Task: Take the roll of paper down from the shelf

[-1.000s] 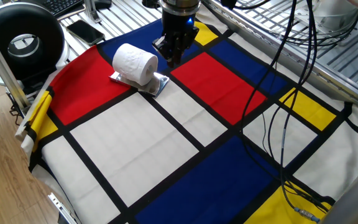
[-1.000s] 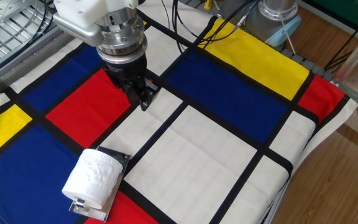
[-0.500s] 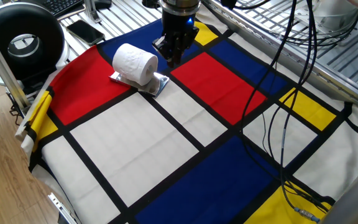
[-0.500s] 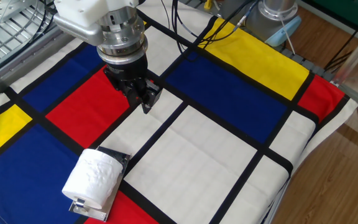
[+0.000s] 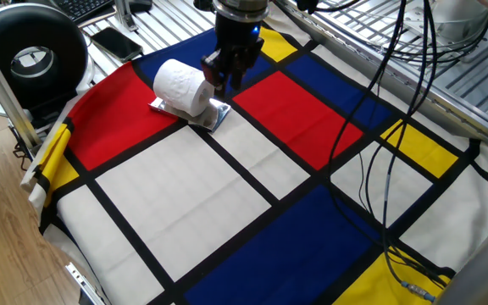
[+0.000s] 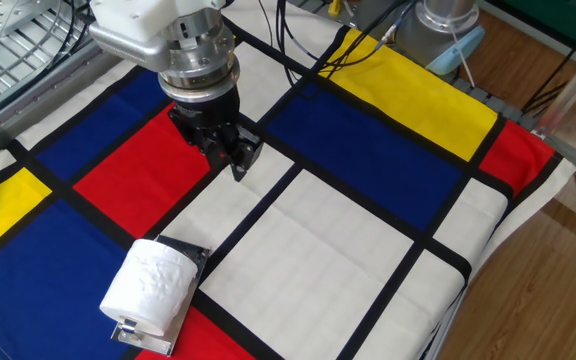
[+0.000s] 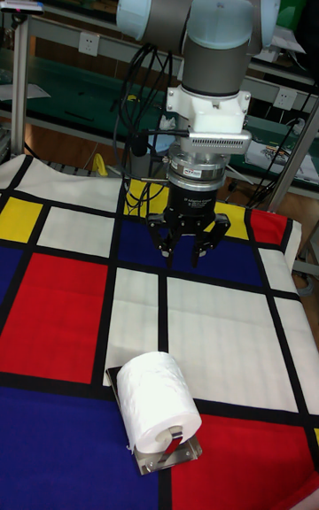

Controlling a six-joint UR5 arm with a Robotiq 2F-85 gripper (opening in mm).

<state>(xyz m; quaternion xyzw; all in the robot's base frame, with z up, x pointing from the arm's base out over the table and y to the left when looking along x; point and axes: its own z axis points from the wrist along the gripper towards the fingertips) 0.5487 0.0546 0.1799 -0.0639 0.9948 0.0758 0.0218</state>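
Roll: the white embossed roll of paper [image 7: 158, 402] is lying on its side on the shelf, hollow core facing outward along the shelf's length.
Shelf: the small flat silver mirror-like shelf [image 7: 174, 459] is sitting on the counter cloth, its ends sticking out past both ends of the roll [image 6: 149, 287].
Counter: a cloth of red, blue, yellow and white rectangles with black bands [image 6: 368, 250] is covering the counter.
Fingers: the 2 black fingers [image 7: 166, 250] are pointing down, spread moderately apart, gripping nothing.
Gripper: the black two-finger gripper [image 7: 183, 252] is hanging above the cloth, apart from the roll and behind it in the tall fixed view.
Side items: a large black round device [image 5: 30, 58] and a black phone [image 5: 115, 42] are sitting beyond the cloth's edge.
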